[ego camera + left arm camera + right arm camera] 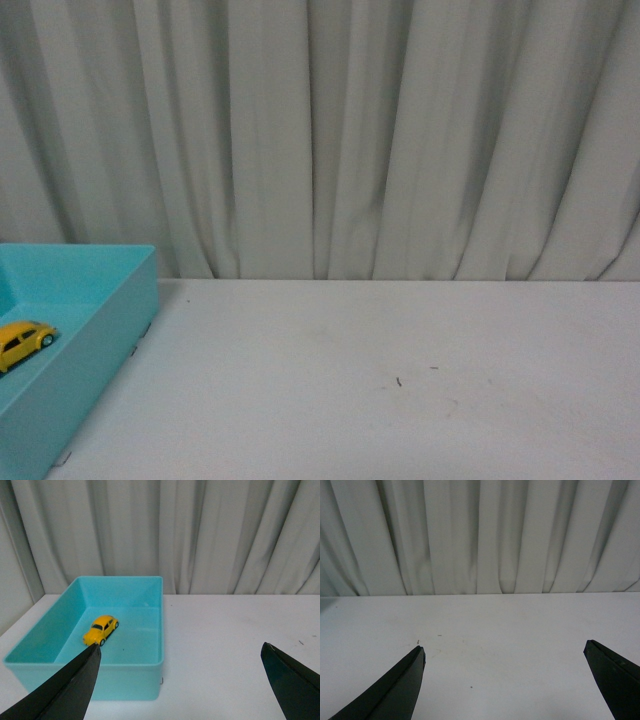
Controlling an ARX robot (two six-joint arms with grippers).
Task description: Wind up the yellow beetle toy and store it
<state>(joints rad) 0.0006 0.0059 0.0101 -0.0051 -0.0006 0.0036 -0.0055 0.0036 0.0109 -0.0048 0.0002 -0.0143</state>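
Observation:
The yellow beetle toy (101, 629) rests on its wheels on the floor of a turquoise box (150, 605). In the front view the yellow beetle toy (24, 341) shows at the far left, inside the same turquoise box (110, 320). My left gripper (180, 647) is open, pulled back from the box with nothing between its black fingers (75, 685). My right gripper (504, 648) is open too, over bare white table with nothing between its fingers (400, 687). Neither arm shows in the front view.
A white table (380, 380) runs to a pale pleated curtain (380, 130) at the back. Small dark specks (399, 381) mark the tabletop. The box stands at the table's left side, near the left edge.

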